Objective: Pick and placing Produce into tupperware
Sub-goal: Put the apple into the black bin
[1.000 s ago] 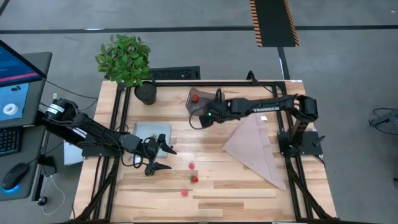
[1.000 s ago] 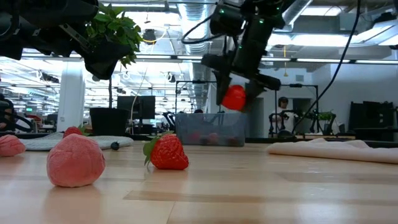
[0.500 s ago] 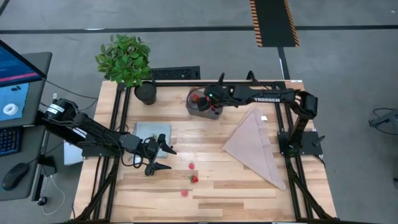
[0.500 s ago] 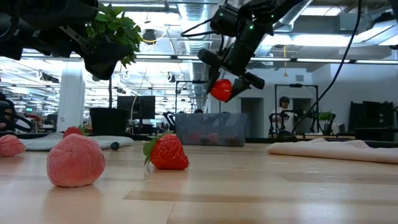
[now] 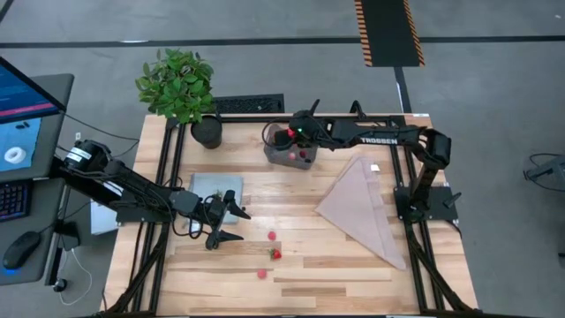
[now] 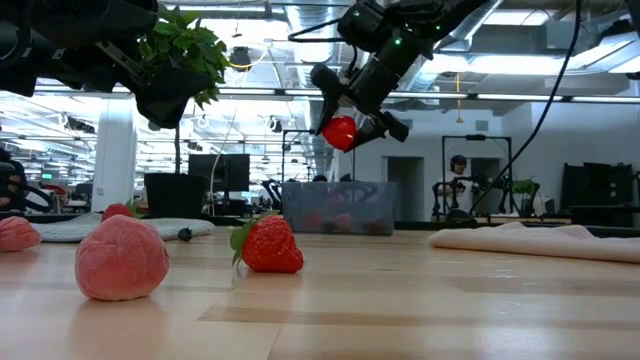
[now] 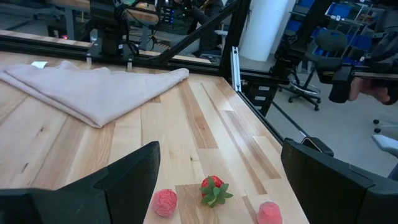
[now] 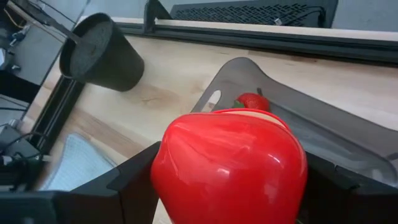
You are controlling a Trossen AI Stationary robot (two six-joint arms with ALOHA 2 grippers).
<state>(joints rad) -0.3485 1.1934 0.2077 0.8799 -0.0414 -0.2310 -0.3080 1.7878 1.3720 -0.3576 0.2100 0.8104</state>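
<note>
My right gripper (image 5: 288, 136) is shut on the large bright red round fruit (image 8: 230, 165), which hangs above the grey translucent tupperware (image 5: 291, 152) at the table's far middle. A strawberry (image 8: 252, 101) and other red pieces lie inside the tub. My left gripper (image 5: 231, 223) stands open and level over the table's left, touching nothing. Ahead of it on the wood lie a pink berry (image 7: 165, 202), a strawberry (image 7: 213, 188) and another pink piece (image 7: 268, 212). My right gripper pinches the round red fruit by two opposite sides (image 8: 163, 177) between its two fingers (image 8: 134, 183). The fingers come slanting down from the table's right. The fruit is lifted clear (image 6: 340, 131), well above the tub's rim.
A leafy plant (image 5: 179, 84) in a black pot (image 5: 207, 132) stands at the far left, close to the tub. A pale mat (image 5: 216, 187) lies by the left gripper. A beige cloth (image 5: 362, 208) covers the right side. Black frame rails run along the table's edges.
My right gripper has carried the red fruit up and toward the table's far edge, from the tub's near side to above the tub, and has tipped less steeply downward. The fruit stays between its fingers.
</note>
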